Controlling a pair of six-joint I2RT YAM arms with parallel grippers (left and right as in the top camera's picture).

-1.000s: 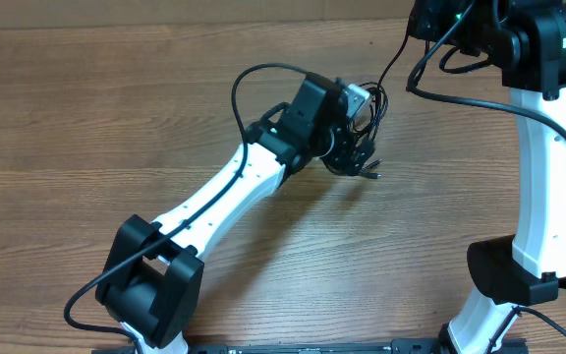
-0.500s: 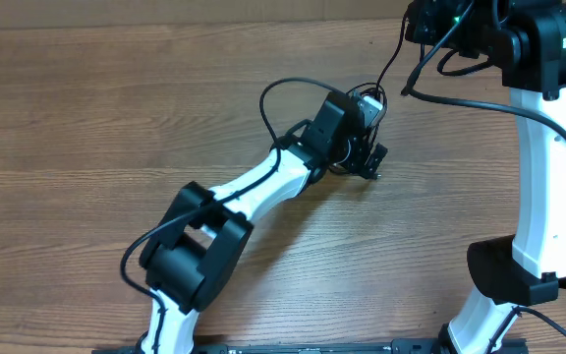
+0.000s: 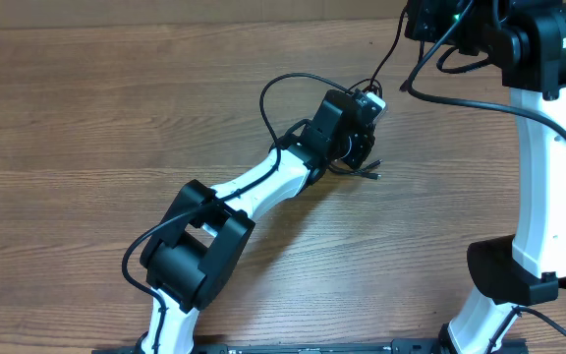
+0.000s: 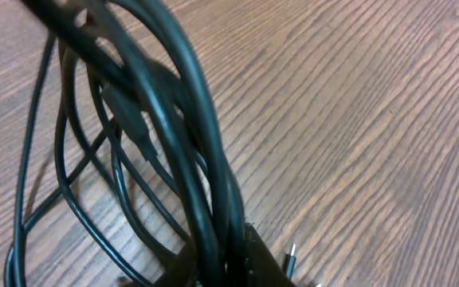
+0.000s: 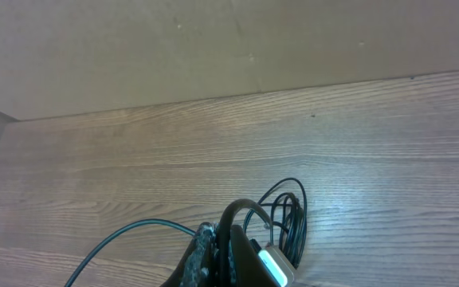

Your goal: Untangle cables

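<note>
The cables (image 3: pixel 371 173) lie bunched in a small black coil on the wooden table right of centre, with plug ends poking out to the right. My left gripper (image 3: pixel 362 155) stands over the coil. In the left wrist view it (image 4: pixel 217 275) is shut on the cables (image 4: pixel 174 119), several strands running up between its fingers, and a small plug (image 4: pixel 290 257) lies beside them. My right gripper (image 3: pixel 419 25) is high at the back right. In the right wrist view it (image 5: pixel 225 257) is shut on one cable strand (image 3: pixel 389 59) that leads down to the coil (image 5: pixel 292 209).
The right arm's white column and base (image 3: pixel 538 197) stand along the right edge. The left arm's own thick wire (image 3: pixel 278 88) loops up beside its wrist. A brown wall (image 5: pixel 174 48) closes off the back of the table.
The left gripper has shut on the coil after standing open over it. The left arm's elbow has folded in and the wrist has shifted slightly right. The right arm has not moved.
</note>
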